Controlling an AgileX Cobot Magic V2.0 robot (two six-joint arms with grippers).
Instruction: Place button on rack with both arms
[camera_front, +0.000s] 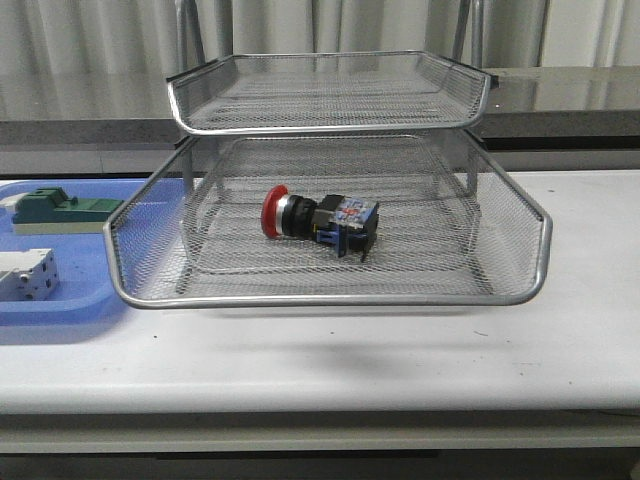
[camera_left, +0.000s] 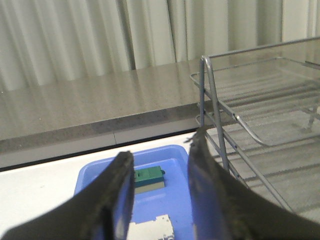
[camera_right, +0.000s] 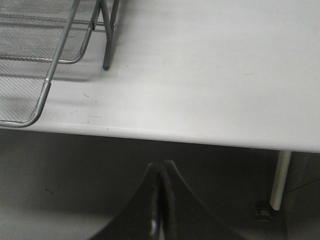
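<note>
The button (camera_front: 320, 222) already lay on its side in the rack's (camera_front: 330, 298) pulled-out mesh tray, so only sliding it in looked left, with the left gripper (camera_left: 159, 175) open and empty, the right gripper (camera_right: 161, 200) pressed closed on nothing.

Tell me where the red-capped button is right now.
In the front view, the button lies on its side in the pulled-out wire tray of the rack, near its middle, right of the blue tray.

Matte black end effector (camera_left: 159, 172), tapered black fingers (camera_right: 172, 200)
</note>
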